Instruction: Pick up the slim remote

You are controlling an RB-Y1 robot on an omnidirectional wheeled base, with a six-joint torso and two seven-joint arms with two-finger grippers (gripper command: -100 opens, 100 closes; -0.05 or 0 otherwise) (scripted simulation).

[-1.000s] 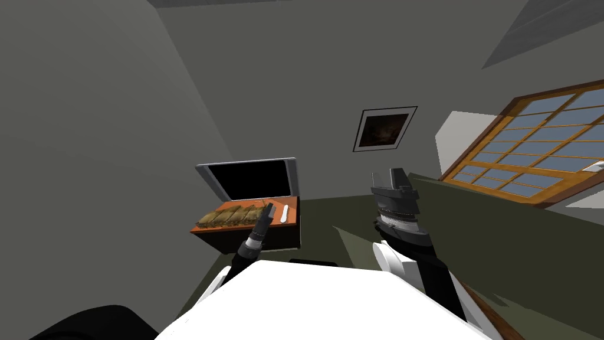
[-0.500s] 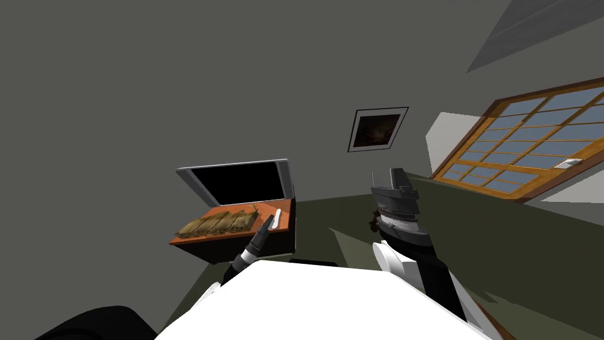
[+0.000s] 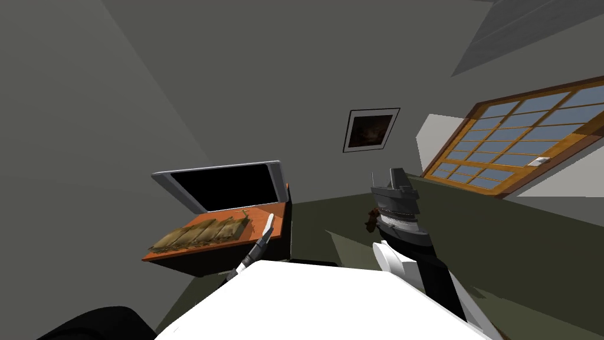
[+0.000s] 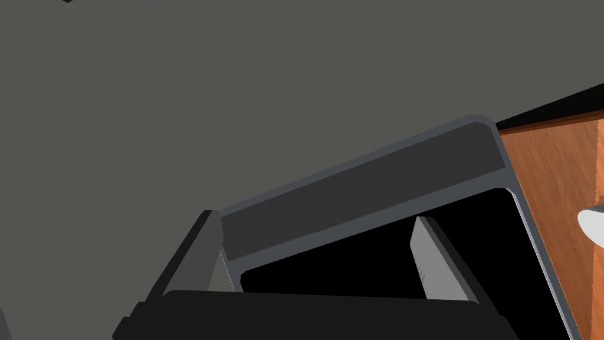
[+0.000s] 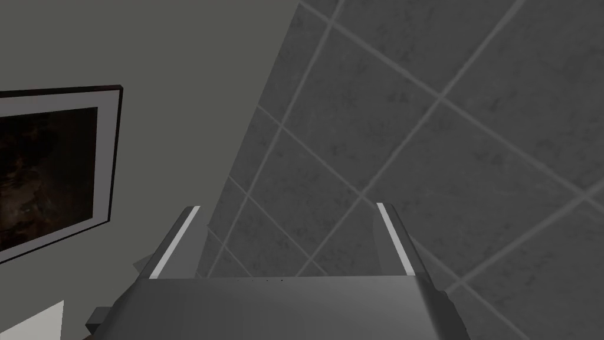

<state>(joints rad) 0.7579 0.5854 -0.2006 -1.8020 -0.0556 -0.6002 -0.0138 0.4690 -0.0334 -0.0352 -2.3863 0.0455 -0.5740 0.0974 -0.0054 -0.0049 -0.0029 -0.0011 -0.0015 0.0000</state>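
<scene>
The slim remote (image 3: 270,222) is a thin white bar lying on the orange wooden stand (image 3: 200,248), near its right edge. My left gripper (image 3: 263,238) is low in front of the stand, just short of the remote's near end. In the left wrist view the left gripper (image 4: 312,254) is open and empty, aimed at the grey-framed TV (image 4: 365,177), and the remote's rounded white end (image 4: 593,227) lies off to the side of the fingers on the wood. My right gripper (image 3: 395,182) is raised and open, with nothing between its fingers (image 5: 177,242).
A TV (image 3: 224,184) with a black screen stands at the back of the stand. A row of tan, ridged objects (image 3: 197,233) lies on the stand left of the remote. A dark green floor spreads to the right.
My view has swung, so the stand now sits further left and nearer. The left gripper has dropped from beside the remote to just below its near end. The right arm is unchanged.
</scene>
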